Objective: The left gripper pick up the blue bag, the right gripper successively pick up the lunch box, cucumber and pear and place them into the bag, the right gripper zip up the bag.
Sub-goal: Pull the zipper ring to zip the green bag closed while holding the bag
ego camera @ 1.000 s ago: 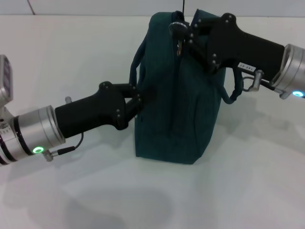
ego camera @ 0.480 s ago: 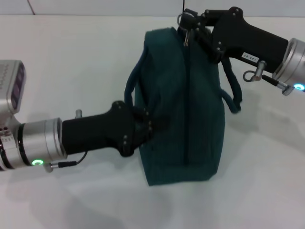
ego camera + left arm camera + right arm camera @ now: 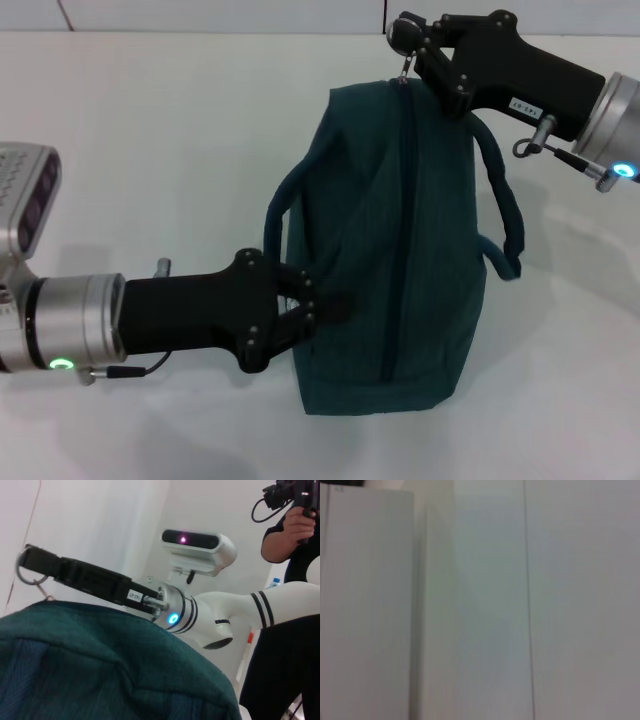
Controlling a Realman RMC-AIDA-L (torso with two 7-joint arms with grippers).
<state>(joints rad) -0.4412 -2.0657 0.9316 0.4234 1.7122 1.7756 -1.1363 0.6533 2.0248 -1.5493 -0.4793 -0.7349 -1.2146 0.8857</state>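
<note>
The blue bag [image 3: 400, 250] stands tilted on the white surface [image 3: 150, 130], its zip drawn along the top seam. The left hand [image 3: 310, 305] is clenched on the bag's near side by one loop handle. The right hand [image 3: 408, 45], at the bag's far upper end, pinches the ring zip pull [image 3: 29, 575].
</note>
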